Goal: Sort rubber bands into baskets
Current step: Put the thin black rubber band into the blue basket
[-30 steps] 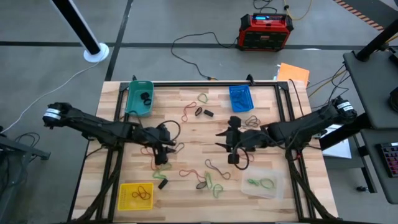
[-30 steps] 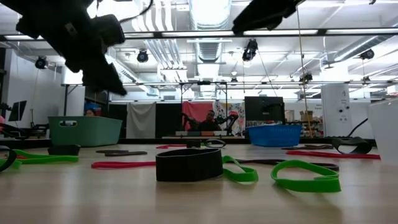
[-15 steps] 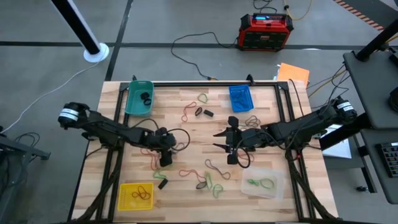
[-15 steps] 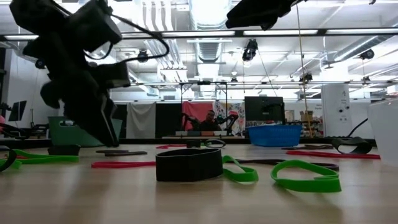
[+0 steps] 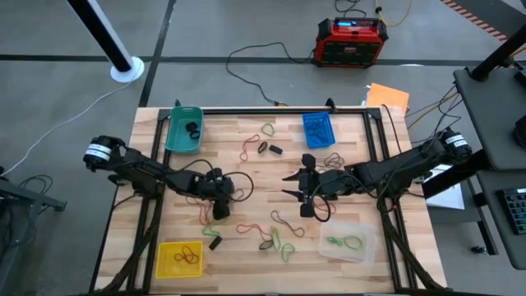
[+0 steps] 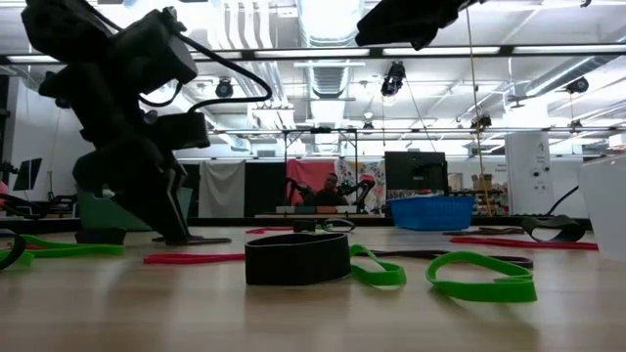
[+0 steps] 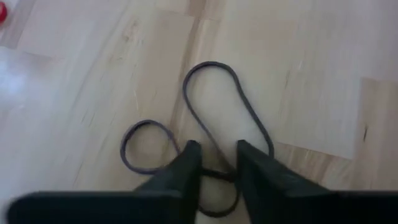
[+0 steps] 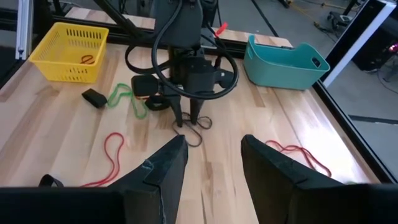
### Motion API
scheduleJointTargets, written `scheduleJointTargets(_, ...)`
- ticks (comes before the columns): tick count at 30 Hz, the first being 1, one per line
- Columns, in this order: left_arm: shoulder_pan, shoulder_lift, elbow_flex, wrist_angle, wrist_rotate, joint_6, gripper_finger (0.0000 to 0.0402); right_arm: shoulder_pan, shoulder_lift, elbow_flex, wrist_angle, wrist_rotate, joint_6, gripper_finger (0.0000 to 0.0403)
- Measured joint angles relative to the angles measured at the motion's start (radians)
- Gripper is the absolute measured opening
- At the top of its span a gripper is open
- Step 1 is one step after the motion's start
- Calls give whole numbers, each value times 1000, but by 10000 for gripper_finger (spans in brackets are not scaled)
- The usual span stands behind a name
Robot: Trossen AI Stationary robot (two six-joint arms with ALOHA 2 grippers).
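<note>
A thin dark rubber band point(image 7: 214, 112), twisted into a figure eight, lies flat on the wood left of the table's middle. My left gripper point(image 7: 217, 163) points steeply down at it, open by a narrow gap, with the band's crossing strands point(image 7: 216, 175) between its fingertips. The low view shows those tips point(image 6: 178, 235) down at the table top. My right gripper point(image 5: 297, 187) waits open and raised, right of the middle, holding nothing. Red, green and dark bands point(image 5: 279, 238) lie scattered about. The teal point(image 5: 184, 129), blue point(image 5: 318, 130), yellow point(image 5: 179, 258) and clear point(image 5: 345, 242) baskets stand near the corners. My left gripper stands from above, slanting, with one fingertip point(image 7: 186, 163) on each side of the dark band's crossing. The band lies flat and slack on the table. I cannot tell whether the fingers touch it.
A wide black band point(image 6: 296, 259) and green loops point(image 6: 479, 277) lie near the front edge. Small black pieces point(image 5: 214, 242) point(image 5: 275, 150) sit on the wood. Beyond the far edge are a red-and-black box point(image 5: 351, 41), cables and orange paper point(image 5: 388, 97). A person point(image 6: 328, 191) sits in the room behind.
My left gripper has come down from above the table to the table top at the dark band, tipping to point more steeply down.
</note>
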Motion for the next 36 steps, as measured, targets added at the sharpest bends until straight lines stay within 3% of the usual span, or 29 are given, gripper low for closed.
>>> scheduleJointTargets(2, 0, -3, -1, 6, -1, 15, 29, 0, 0, -6, 0, 0, 10, 148)
scheduleJointTargets(4, 0, -10, -3, 22, -5, 34, 10, 0, 0, -15, 2, 0, 22, 148)
scheduleJointTargets(13, 3, -135, -8, 161, -8, 200, 0, 0, 0, -153, 226, 0, 81, 148)
scheduleJointTargets(19, 10, -234, -8, 402, -8, 332, 0, 0, 0, -221, 380, 4, 116, 148)
scheduleJointTargets(26, 11, -278, -7, 565, -6, 412, 0, 0, 0, -225, 412, 13, 90, 150)
scheduleJointTargets(36, 11, -261, -6, 674, 32, 402, 0, -5, 113, -217, 561, 48, 33, 217)
